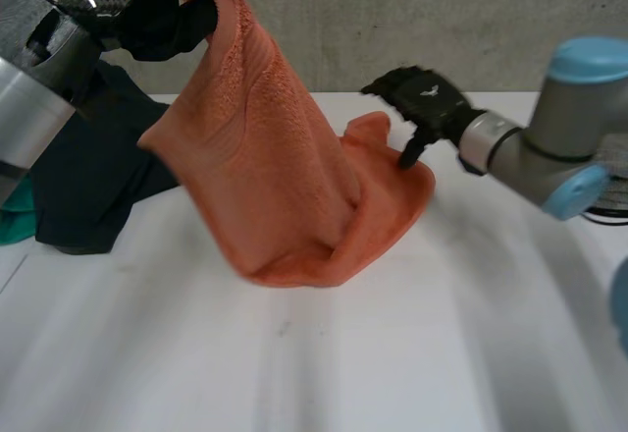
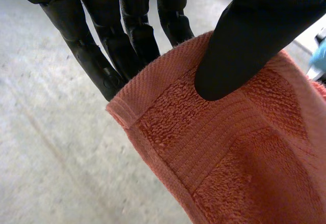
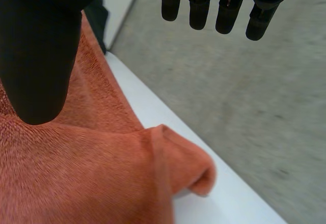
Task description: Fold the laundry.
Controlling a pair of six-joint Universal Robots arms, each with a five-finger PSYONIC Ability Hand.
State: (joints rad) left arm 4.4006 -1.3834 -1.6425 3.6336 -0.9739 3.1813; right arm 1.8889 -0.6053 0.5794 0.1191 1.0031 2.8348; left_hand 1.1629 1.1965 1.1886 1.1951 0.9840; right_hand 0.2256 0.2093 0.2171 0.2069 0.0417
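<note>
Above the white table (image 1: 442, 334), the left hand (image 1: 169, 18) pinches a corner of the orange towel (image 1: 275, 177), whose lower part rests on the table. The right hand (image 1: 424, 98) hovers open-fingered at the towel's far edge; it should probably grip the free corner firmly before both hands spread the towel.

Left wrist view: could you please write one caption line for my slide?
Left hand pinches the orange towel near its hemmed corner.

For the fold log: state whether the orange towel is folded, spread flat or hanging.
Hanging, unfolded: the left hand pinches one corner of the orange towel high, its lower end crumpled on the table.
</note>
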